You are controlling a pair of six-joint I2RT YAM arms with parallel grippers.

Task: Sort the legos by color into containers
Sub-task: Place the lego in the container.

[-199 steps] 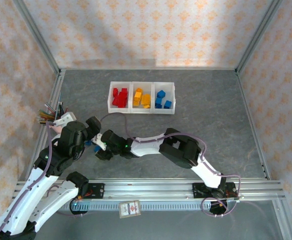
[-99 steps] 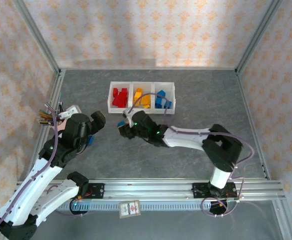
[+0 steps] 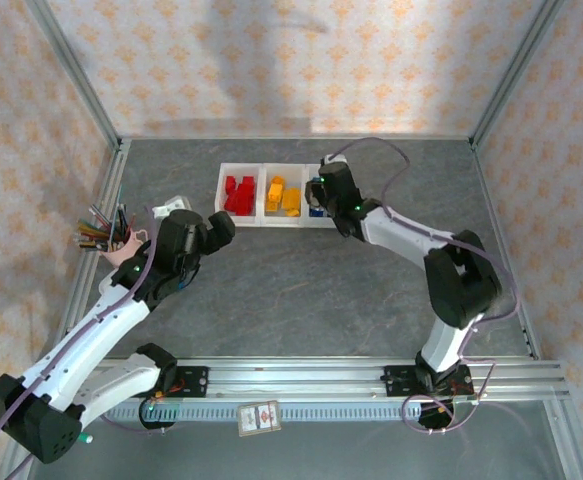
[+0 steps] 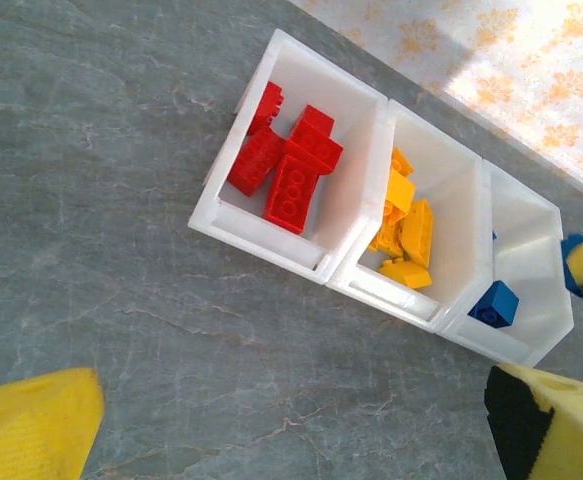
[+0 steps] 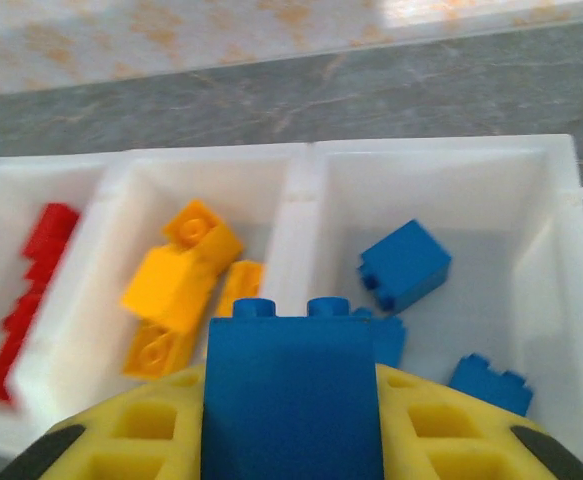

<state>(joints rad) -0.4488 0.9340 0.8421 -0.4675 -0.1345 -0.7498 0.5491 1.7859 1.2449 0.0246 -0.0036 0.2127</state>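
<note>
Pinching a blue brick [image 5: 293, 390], the right gripper [image 5: 293, 455] hangs above the right-hand compartment of the containers [image 5: 563, 230], where other blue legos [image 5: 404, 265] lie, so release should drop it among its own colour. The left gripper [image 4: 291, 425], spread wide and empty, hovers over the table [image 4: 101, 200] beside the compartment of red legos [image 4: 289, 165], likely keeping clear.

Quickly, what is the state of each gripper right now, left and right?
Left gripper: open, holding nothing.
Right gripper: closed, holding a blue lego.
</note>
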